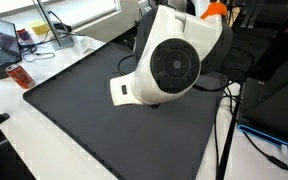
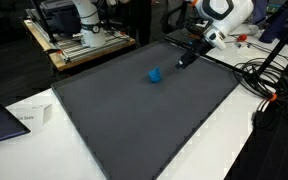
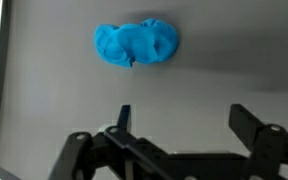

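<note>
I see my gripper [image 3: 180, 113] with its fingers standing wide apart, closed on nothing. The blue lump [image 3: 136, 44] lies on the dark mat [image 2: 134, 120], near the gripper but not touching it.

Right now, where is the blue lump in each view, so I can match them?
In an exterior view: blue lump mid-picture, just left of the open gripper.
In an exterior view: not in it; the robot arm blocks the middle.
Wrist view: blue lump upper centre, above the gripper.
Shared landmark: the dark grey mat.
</note>
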You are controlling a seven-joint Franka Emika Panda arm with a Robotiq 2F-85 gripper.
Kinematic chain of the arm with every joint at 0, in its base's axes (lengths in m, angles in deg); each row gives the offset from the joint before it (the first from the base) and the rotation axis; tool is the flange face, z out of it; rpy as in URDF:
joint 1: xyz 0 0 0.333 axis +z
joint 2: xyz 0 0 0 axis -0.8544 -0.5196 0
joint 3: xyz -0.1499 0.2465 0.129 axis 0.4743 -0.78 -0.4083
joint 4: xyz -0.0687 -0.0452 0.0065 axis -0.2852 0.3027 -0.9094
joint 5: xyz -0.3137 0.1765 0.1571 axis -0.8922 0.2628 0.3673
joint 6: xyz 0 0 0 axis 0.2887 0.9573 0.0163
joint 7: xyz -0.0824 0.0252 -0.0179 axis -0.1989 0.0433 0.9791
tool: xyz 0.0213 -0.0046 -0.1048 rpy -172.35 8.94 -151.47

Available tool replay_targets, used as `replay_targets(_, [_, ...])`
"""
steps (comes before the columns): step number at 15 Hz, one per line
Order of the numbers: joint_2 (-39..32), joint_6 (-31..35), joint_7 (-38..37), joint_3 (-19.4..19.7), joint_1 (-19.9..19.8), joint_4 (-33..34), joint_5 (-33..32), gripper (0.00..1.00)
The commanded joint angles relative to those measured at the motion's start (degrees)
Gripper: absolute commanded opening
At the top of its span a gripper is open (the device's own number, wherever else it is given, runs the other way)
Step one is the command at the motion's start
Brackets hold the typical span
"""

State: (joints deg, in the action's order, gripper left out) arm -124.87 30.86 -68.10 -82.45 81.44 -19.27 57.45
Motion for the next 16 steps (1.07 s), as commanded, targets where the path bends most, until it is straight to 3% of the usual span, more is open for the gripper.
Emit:
replay_targets(1, [8.5,4.5,-3.5,0.3,1.1,-13.0,-1.5,1.00])
replay_targets(7, [17.0,15.5,-6.8,0.0,2.7,-27.7,-3.5,1.00])
replay_targets(12, [22.6,20.8,-17.6,0.9,6.4,-40.3,-12.3,1.00])
replay_targets(16, [26.0,22.2,-25.3,-0.8,7.1,-47.6,-19.4,1.00])
